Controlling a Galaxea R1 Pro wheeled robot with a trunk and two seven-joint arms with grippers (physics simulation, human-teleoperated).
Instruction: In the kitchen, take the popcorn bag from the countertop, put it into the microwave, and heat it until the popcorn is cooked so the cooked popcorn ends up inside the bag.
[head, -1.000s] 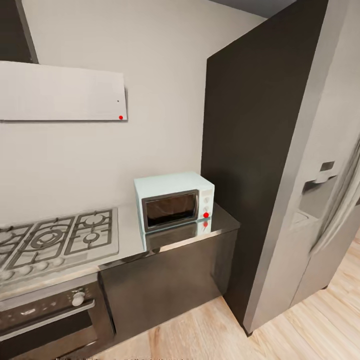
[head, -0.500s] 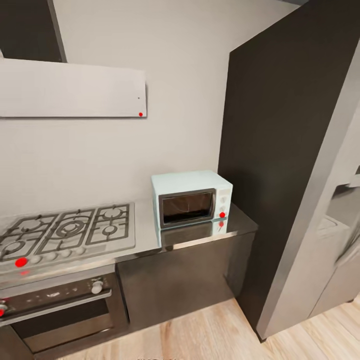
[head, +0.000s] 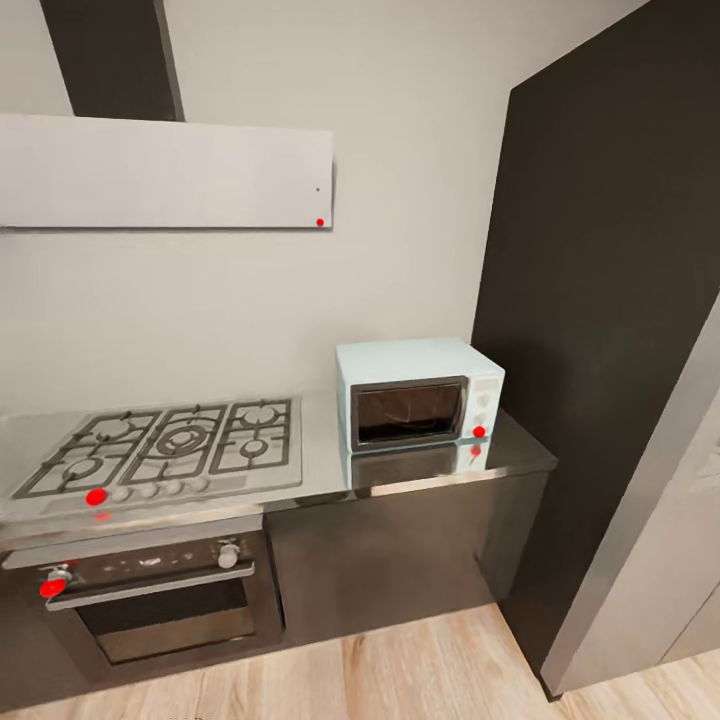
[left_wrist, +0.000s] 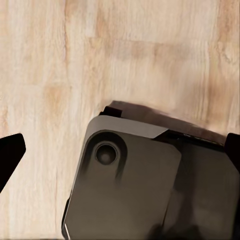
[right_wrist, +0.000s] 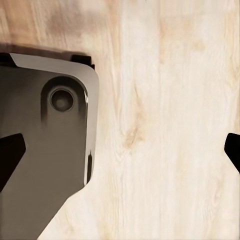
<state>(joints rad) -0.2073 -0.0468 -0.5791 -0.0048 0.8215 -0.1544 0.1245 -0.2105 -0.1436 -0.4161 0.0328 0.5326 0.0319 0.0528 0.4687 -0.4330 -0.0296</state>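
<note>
The pale mint-blue microwave stands at the right end of the shiny grey countertop, its dark glass door closed and a red dot lit on its white knob panel. The popcorn bag and the popcorn are out of view. In the left wrist view my left gripper hangs open over the wooden floor, above the robot's dark base. My right gripper is likewise open over floor and base, with nothing between its fingers.
A gas hob is set in the countertop left of the microwave, over a black built-in oven. A range hood hangs above. A tall dark cabinet and a grey fridge stand at the right. Wooden floor lies in front.
The whole head picture has shifted right, so the camera has turned left: more of the hob and oven shows, less of the fridge. Nothing on the counter has moved.
</note>
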